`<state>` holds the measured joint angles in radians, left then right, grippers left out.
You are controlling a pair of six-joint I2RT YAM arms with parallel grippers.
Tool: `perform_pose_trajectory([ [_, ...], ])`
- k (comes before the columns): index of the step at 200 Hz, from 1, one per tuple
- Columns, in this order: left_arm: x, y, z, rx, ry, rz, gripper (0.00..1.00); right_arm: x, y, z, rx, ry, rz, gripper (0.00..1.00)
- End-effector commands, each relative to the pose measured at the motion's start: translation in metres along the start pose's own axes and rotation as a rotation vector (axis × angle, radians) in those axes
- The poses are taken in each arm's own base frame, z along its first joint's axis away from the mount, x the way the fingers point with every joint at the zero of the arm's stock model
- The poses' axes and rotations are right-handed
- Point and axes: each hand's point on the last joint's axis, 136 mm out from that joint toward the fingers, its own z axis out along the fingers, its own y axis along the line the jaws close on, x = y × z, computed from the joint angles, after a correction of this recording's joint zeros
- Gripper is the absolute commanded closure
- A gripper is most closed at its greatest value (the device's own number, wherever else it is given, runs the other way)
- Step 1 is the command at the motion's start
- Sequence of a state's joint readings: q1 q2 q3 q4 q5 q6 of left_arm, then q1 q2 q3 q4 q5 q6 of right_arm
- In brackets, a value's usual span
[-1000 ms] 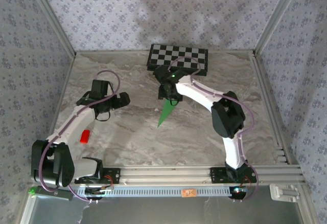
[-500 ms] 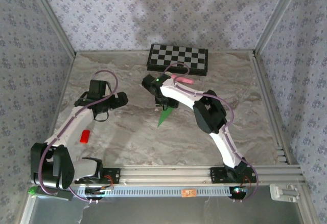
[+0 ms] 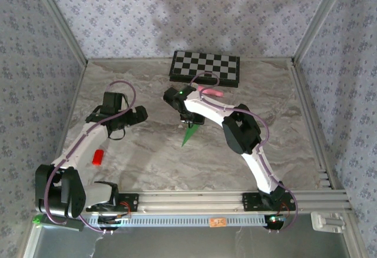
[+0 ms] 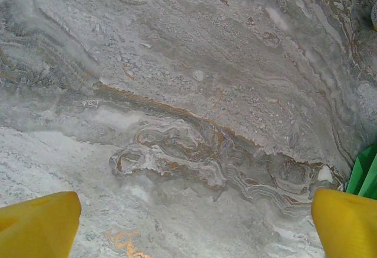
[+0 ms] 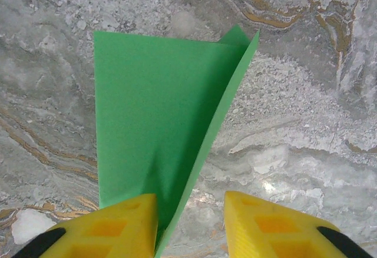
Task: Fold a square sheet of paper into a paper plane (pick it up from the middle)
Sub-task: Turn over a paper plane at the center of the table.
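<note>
Right wrist: the paper plane fold is seen flanked by the part-spread right end effector, masked from above by the arm just before the checkered board and microphone; the left end effector is spread wide.

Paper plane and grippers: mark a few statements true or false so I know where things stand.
1. The left gripper is open and empty. True.
2. The paper plane lies on the checkered board. False: it lies on the marble table, nearer the arms than the board.
3. The right gripper is down at the plane, with one paper edge running between its fingers. True.
4. The left gripper touches the plane. False: it is apart, over bare table to the plane's left.
</note>
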<state>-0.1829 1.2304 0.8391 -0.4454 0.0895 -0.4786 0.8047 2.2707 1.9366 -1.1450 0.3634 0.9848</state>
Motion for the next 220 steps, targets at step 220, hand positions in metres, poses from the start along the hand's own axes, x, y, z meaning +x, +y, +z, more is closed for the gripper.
perform_pose_trajectory([
  [220, -0.004, 0.005, -0.003, 0.0, -0.007, -0.022, 0.0, -0.023, 0.006, -0.033, -0.105, -0.037, -0.056, 0.93],
])
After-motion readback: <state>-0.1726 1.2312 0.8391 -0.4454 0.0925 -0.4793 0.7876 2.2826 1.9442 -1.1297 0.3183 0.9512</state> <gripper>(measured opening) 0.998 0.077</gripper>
